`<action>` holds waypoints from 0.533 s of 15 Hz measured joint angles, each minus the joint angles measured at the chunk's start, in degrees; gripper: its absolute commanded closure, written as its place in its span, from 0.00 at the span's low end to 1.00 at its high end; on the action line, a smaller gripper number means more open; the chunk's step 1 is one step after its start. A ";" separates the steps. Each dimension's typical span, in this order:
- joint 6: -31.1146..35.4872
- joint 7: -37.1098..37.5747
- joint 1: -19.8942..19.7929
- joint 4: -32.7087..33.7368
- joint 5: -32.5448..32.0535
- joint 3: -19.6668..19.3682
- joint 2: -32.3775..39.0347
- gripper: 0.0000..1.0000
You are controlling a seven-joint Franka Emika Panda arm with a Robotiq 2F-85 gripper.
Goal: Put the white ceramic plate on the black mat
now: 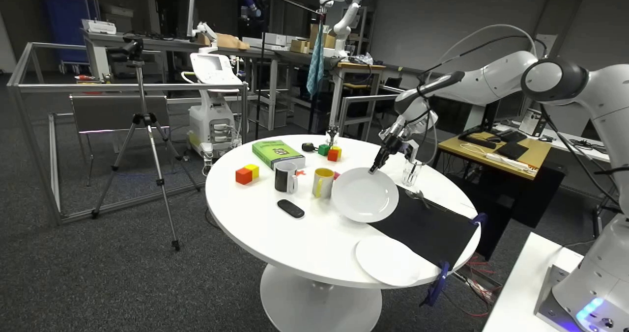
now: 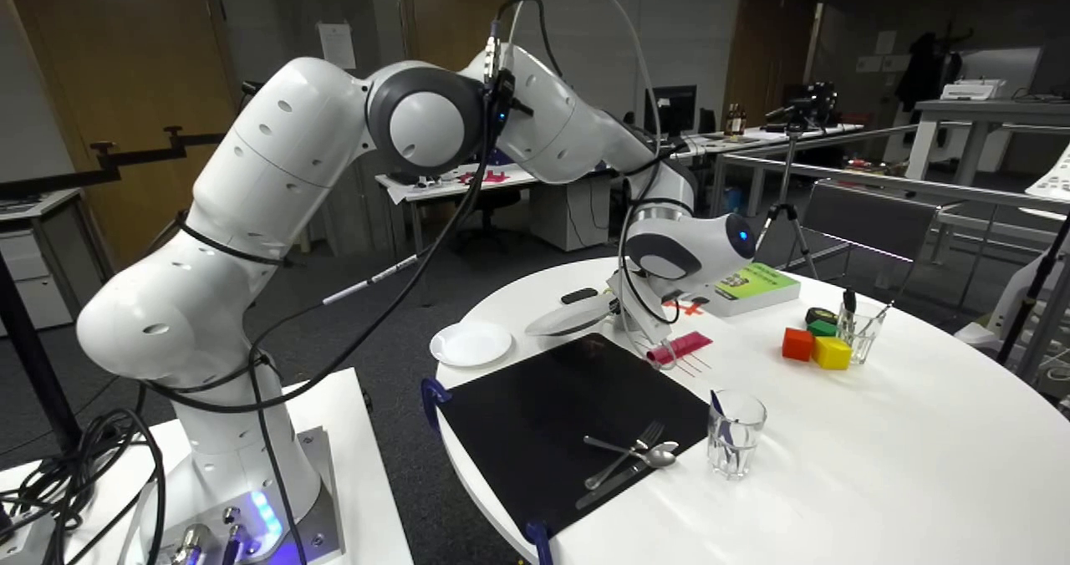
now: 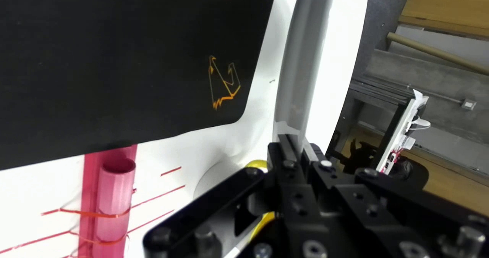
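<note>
At the tip of the pincer [image 3: 300, 151], its jaws clenched on the rim, the white ceramic plate [image 1: 365, 195] is held at a tilt, nearly edge-on in the wrist view. Whether its lower edge meets the white table [image 1: 295, 234] cannot be told. Between the pincer and the robot's base [image 2: 234, 473] spreads the black mat [image 2: 568, 406], one edge near the plate. Close to the pincer, a pink cylinder [image 3: 114, 197] lies on the table and a pale mug [image 1: 328, 184] with a yellow handle stands upright. Past the plate from the pincer rests a flat white disc [image 2: 471, 344]; well apart from the pincer, cutlery [image 2: 659, 458] lies at the mat's edge beside a clear glass [image 2: 740, 440].
</note>
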 measured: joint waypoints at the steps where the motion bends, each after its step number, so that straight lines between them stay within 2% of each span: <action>1: 0.17 -0.01 0.01 -1.33 0.83 -0.03 -1.37 0.99; 8: 5.68 -0.04 1.24 -15.96 4.72 -2.77 -13.08 0.99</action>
